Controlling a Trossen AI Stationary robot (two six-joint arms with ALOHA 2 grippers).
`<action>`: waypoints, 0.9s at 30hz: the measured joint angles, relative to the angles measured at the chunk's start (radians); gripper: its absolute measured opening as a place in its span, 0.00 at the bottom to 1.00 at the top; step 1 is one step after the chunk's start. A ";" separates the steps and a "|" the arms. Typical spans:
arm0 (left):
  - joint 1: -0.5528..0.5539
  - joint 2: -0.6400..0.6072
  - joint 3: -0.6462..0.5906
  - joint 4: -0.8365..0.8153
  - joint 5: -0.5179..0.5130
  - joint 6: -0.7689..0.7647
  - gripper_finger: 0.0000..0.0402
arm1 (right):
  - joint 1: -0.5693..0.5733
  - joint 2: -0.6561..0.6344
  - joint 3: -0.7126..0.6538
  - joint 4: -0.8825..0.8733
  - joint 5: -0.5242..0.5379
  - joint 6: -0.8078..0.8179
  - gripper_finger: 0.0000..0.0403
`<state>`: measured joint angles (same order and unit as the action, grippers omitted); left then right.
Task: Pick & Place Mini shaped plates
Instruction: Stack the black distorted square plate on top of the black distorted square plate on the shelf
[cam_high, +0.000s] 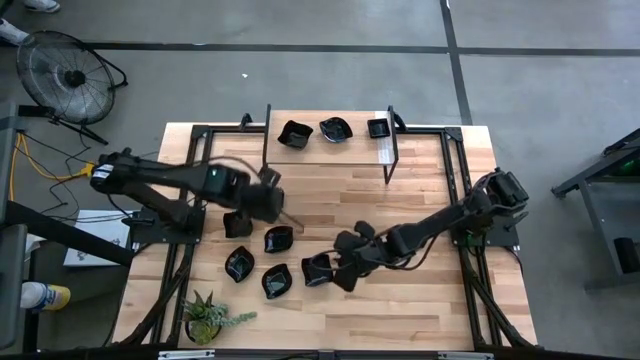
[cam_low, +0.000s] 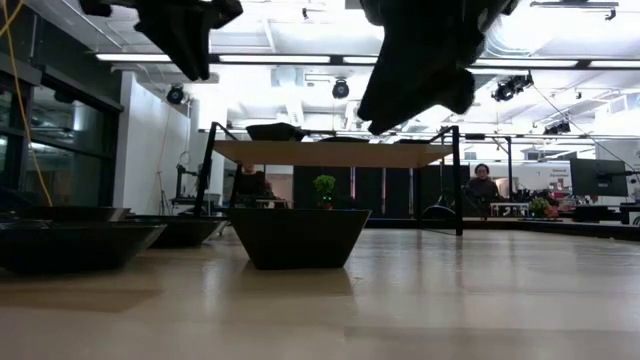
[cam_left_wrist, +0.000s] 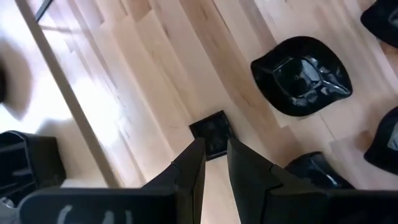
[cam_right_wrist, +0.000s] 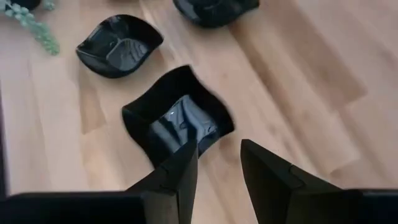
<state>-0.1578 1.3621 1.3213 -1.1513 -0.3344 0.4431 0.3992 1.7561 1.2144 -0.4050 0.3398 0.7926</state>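
My left gripper (cam_left_wrist: 214, 149) hangs over the table's left middle (cam_high: 272, 205), nearly shut and empty above a small black square plate (cam_left_wrist: 211, 129). My right gripper (cam_right_wrist: 219, 149) is near the front centre (cam_high: 322, 270), part open and empty above a wavy-edged black plate (cam_right_wrist: 177, 115). More glossy black plates rest on their bases on the table between the two grippers: a rounded one (cam_left_wrist: 303, 74), a leaf-like one (cam_right_wrist: 118, 46), and others (cam_high: 240, 264) (cam_high: 278, 238). The low view shows one (cam_low: 297, 237) standing on the wood below both grippers. My left gripper holds nothing; the small square plate is below its two fingertips (cam_left_wrist: 198, 149). The fingers slant steeply down. The plate lies on the table. My right gripper holds nothing; its fingers are above the wavy-edged plate. The fingers slant down from the table's right side. The plate stands flat on the table.
A black-framed wooden shelf (cam_high: 330, 150) at the far edge carries three black plates (cam_high: 294, 133) (cam_high: 335, 130) (cam_high: 378, 128). A green potted plant (cam_high: 210, 318) stands at the near left corner. The table's right half (cam_high: 420, 290) is bare wood. People sit in the room beyond.
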 joint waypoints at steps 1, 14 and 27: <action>-0.026 0.000 -0.011 0.001 -0.021 -0.025 0.16 | 0.001 0.005 0.000 0.000 -0.008 0.036 0.29; -0.312 0.000 -0.133 0.078 -0.260 -0.165 0.16 | 0.000 0.096 0.000 0.008 -0.086 0.356 0.29; -0.408 0.000 -0.265 0.231 -0.308 -0.201 0.16 | -0.023 0.131 0.000 0.047 -0.102 0.359 0.45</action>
<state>-0.5658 1.3624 1.0567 -0.9205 -0.6423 0.2421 0.3758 1.8874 1.2144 -0.3577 0.2376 1.1513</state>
